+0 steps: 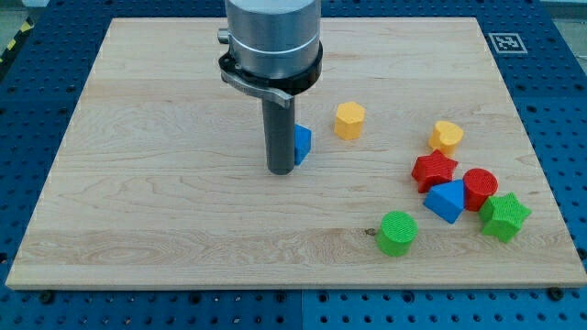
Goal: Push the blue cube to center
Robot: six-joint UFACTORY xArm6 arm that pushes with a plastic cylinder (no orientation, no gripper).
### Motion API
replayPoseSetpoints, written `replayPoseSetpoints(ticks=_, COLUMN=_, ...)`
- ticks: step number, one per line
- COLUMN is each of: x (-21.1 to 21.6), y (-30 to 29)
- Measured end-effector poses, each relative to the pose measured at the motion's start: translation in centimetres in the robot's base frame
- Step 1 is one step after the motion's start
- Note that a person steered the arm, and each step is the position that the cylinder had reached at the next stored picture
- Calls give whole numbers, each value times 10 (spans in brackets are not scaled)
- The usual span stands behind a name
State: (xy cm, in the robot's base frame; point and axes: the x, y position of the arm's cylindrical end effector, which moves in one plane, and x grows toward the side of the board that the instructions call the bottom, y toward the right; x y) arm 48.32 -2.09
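The blue cube [303,143] sits a little above the board's middle, mostly hidden behind my rod; only its right part shows. My tip [280,170] rests on the wooden board [165,202], touching or almost touching the cube's left side. The rod hangs from the grey arm body at the view's top.
A yellow hexagonal block [348,120] lies right of the cube. At the view's right stand a yellow heart-like block [446,136], a red star [433,170], a red cylinder [480,187], a second blue block [447,201], a green star [503,216] and a green cylinder [397,232].
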Motion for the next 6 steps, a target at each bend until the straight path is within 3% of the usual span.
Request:
replayPoseSetpoints(ticks=2, x=8, y=17)
replayPoseSetpoints(ticks=6, x=-79, y=15)
